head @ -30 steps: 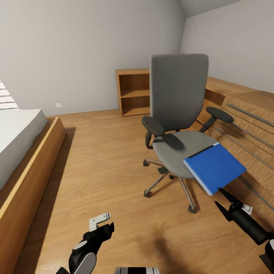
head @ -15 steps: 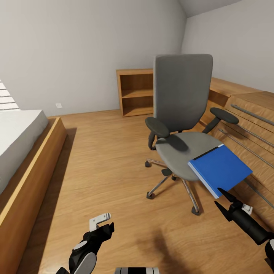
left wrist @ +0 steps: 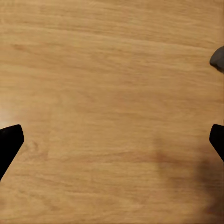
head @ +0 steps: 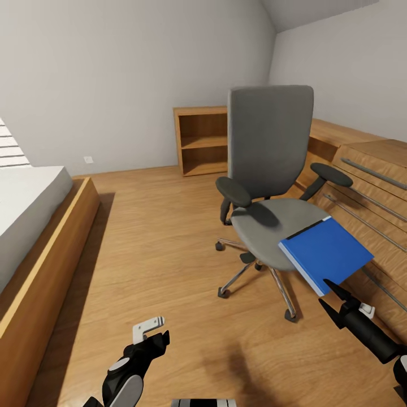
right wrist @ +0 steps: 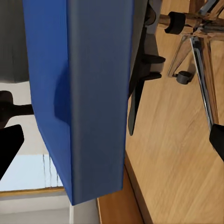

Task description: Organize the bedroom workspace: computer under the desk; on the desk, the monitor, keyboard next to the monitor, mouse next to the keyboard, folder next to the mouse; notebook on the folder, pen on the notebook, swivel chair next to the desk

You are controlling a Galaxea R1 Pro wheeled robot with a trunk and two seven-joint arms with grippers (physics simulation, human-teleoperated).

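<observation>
Resting on the right front edge of the swivel chair (head: 275, 186) seat, the folder (head: 327, 254) overhangs toward the robot, its near corner jutting past the seat rim. The right gripper (head: 334, 298) sits just near of that corner, its two dark fingers (head: 339, 290) spread wide and holding nothing; in the right wrist view the folder (right wrist: 79, 93) lies between the finger tips at the frame edges, with its grey spine facing the camera, and whether it touches either finger cannot be told.

The left gripper (head: 151, 333) hangs low at the near left over bare wooden floor (head: 152, 249), its fingers (left wrist: 9, 142) also wide apart and empty.

Right of the chair, wooden drawers (head: 367, 192) with long metal rails stand close beside the armrest. A low wooden shelf (head: 200, 141) stands against the far wall, and a bed (head: 34, 226) with a wooden frame runs along the left. Open floor lies between the bed and the chair.
</observation>
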